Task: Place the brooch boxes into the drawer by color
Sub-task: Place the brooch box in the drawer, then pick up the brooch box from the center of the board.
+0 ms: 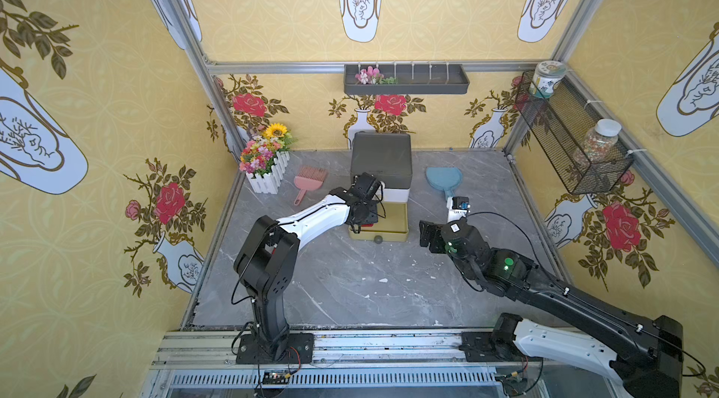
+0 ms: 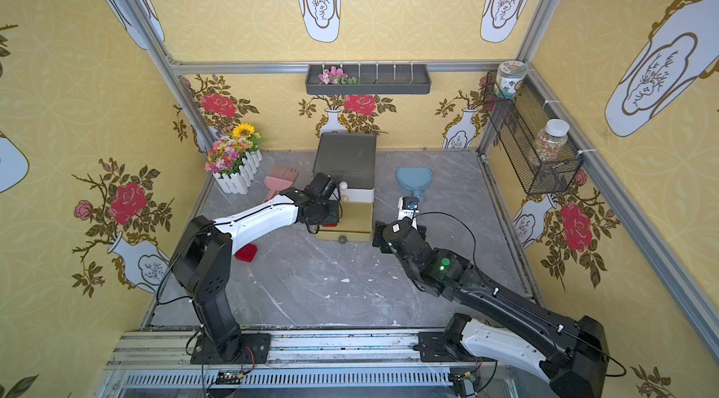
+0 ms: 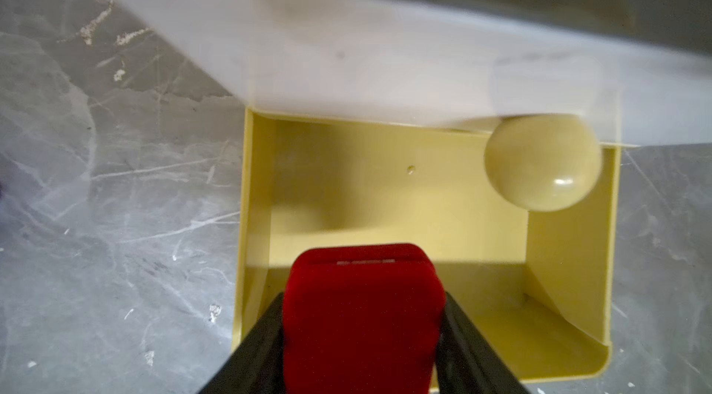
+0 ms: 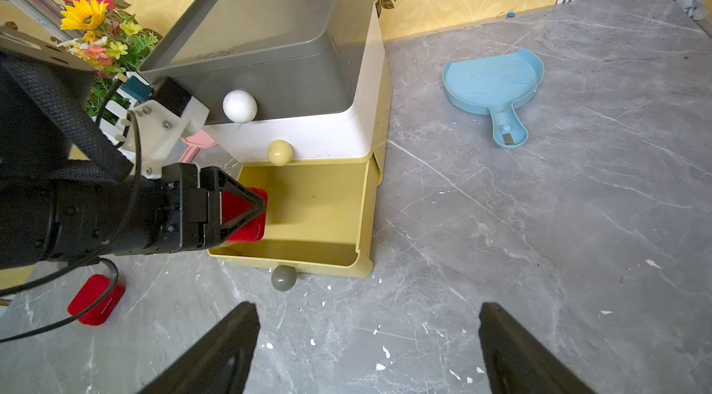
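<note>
The drawer (image 1: 381,160) stands at the back middle, and its olive-yellow bottom tier (image 1: 395,221) (image 3: 404,195) (image 4: 319,211) is pulled open. My left gripper (image 3: 362,295) (image 1: 363,223) is shut on a red brooch box (image 3: 362,319) (image 4: 252,232), held over the left part of the open tier, just above its floor. A second red brooch box (image 2: 245,252) (image 4: 96,299) lies on the table beneath my left arm. My right gripper (image 4: 368,319) (image 1: 426,236) stands open and empty, right of the tier's front and apart from it.
A blue dustpan (image 1: 443,180) (image 4: 493,84) lies right of the drawer. A pink brush (image 1: 309,178) and a fenced flower box (image 1: 266,166) stand to its left. A dark wall tray (image 1: 406,81) and a wire basket (image 1: 572,135) with jars hang on the walls.
</note>
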Tool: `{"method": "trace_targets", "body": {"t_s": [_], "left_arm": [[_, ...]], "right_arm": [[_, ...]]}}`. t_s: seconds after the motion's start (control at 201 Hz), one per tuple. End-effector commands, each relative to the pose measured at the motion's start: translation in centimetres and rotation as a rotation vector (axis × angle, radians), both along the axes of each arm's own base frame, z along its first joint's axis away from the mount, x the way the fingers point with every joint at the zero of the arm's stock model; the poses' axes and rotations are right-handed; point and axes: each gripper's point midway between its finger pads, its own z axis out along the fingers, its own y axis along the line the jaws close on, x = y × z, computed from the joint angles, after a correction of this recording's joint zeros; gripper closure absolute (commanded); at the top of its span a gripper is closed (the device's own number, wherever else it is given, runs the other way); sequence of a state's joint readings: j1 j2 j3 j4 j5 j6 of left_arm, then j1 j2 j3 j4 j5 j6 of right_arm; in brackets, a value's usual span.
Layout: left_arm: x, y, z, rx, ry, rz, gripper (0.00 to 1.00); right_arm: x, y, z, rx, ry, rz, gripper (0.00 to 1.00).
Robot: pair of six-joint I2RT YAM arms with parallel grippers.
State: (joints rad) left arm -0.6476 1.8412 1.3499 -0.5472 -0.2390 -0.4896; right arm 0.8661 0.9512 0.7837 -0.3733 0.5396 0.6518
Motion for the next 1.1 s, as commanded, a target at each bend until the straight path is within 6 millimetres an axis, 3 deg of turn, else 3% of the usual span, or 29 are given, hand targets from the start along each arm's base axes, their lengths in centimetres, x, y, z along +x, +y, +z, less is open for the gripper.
{"method": "trace_targets", "body": {"t_s": [0.0,0.383,0.612,0.926,1.09], "left_arm": [[0.2,0.2,-0.9,0.013,0.002,-0.001,0.46],[0.3,0.5,-2.1,0.035,0.020,-0.003,0.35],[0.6,0.6,-1.6,0.035,0.002,0.003,0.30],[1.3,0.0,4.4,-0.053,-0.116,0.004,0.27],[0.3,1.4,7.7,-0.074,-0.170,0.038,0.25]], "right_arm": [[0.0,0.0,0.0,0.009,-0.003,-0.007,0.07],[0.2,0.1,-0.1,0.007,0.002,-0.010,0.07],[0.2,0.3,0.0,0.005,0.002,-0.006,0.07],[0.4,1.2,0.1,-0.005,0.000,0.019,0.07],[0.5,1.8,0.1,-0.001,-0.001,0.035,0.07]]}}
